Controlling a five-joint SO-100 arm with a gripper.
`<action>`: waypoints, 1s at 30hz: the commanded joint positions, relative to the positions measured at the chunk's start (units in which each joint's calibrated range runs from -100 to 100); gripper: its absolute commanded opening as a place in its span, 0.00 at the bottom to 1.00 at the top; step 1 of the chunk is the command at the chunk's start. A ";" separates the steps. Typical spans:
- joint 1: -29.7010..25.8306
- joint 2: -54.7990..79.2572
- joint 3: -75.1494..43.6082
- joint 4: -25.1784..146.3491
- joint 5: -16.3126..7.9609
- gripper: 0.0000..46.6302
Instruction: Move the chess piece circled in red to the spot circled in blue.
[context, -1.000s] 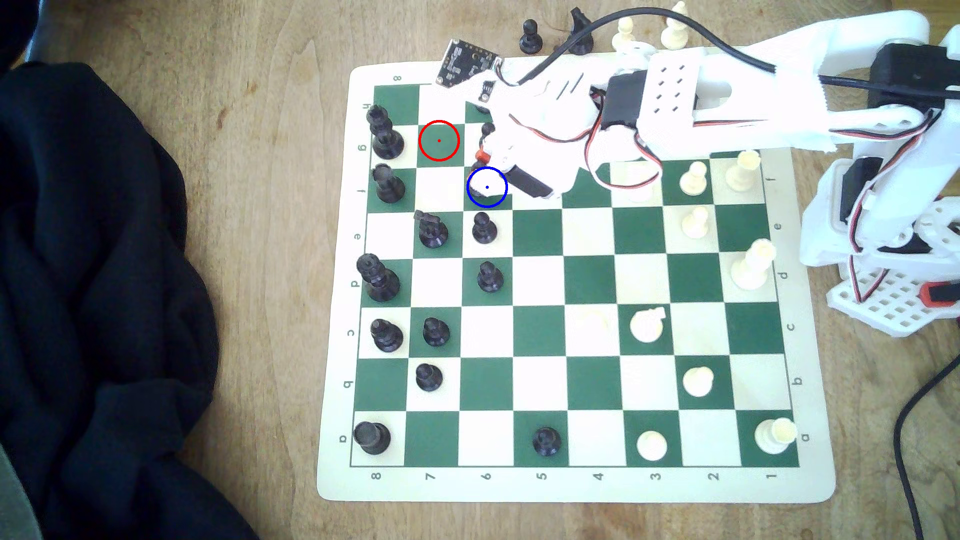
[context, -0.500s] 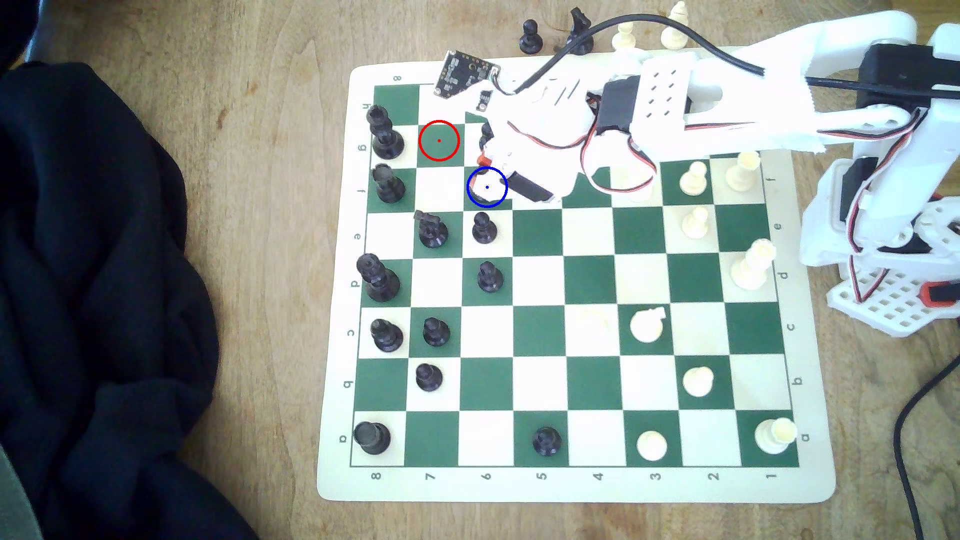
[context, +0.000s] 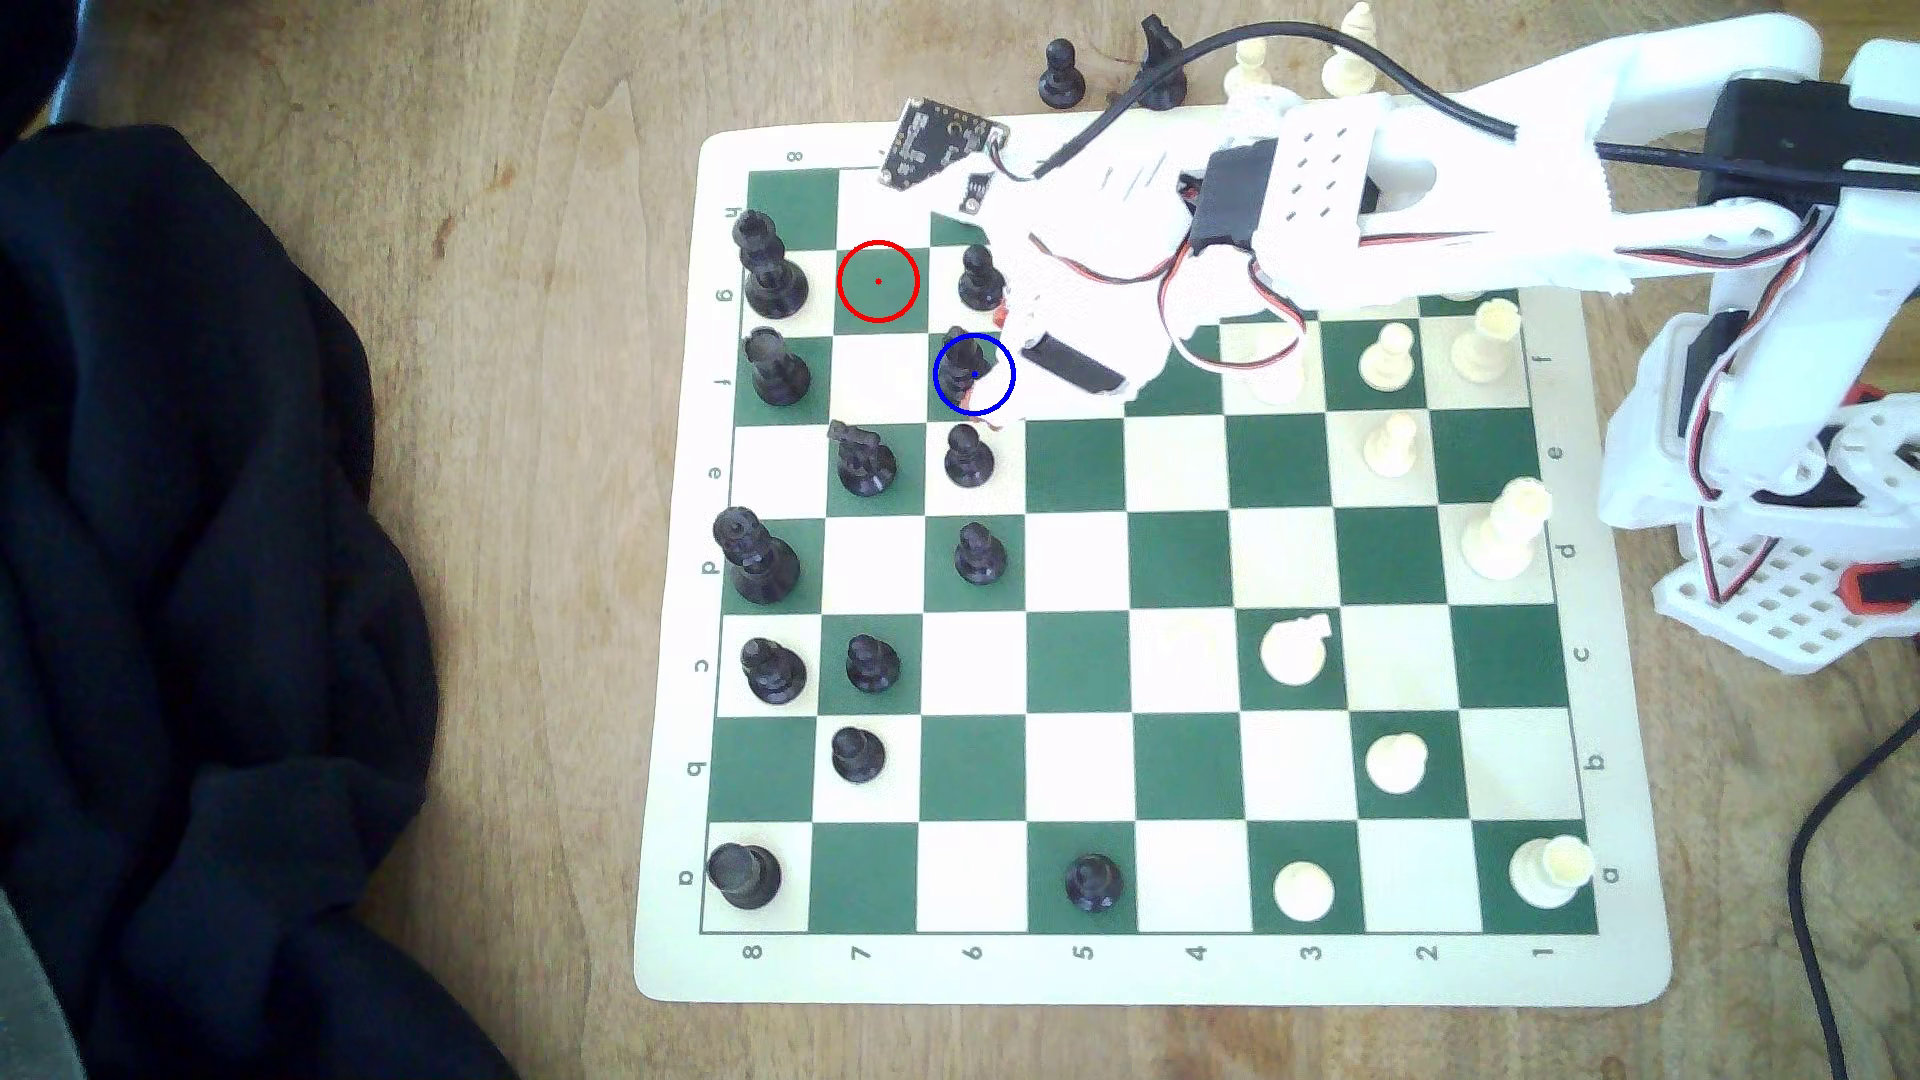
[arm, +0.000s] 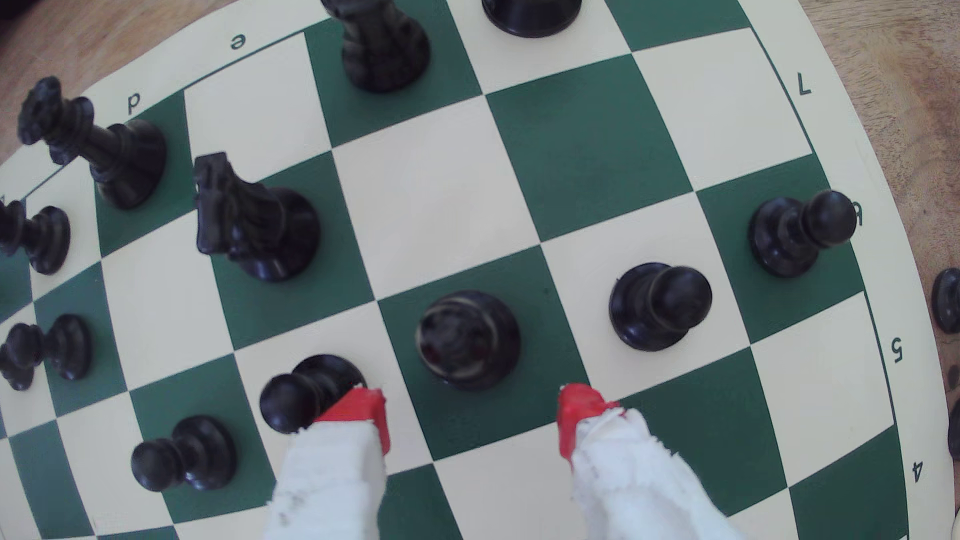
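In the upper middle of the exterior frame, inside the blue ring, the chess piece (context: 962, 363) stands upright on the spot (context: 997, 363), a dark green square. The red-ringed square up and to the left is bare. In the wrist view we look almost straight down on the chess piece (arm: 467, 340). The end effector (arm: 471, 415) is spread wide, its red-tipped fingers (arm: 363, 410) apart from the piece on either side and drawn a little short of it, touching nothing. We judge the piece light, rigid and smooth, top-heavy on its wide ringed base, so easily tipped; the slim body above the base is the place to pinch. One black pawn (arm: 306, 392) sits just beside a fingertip and looks easy to knock.
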 joint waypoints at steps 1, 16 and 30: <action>1.25 -8.79 -1.57 2.18 -0.10 0.38; -4.30 -47.84 20.65 18.72 0.24 0.37; -8.13 -78.40 52.83 -1.92 3.61 0.01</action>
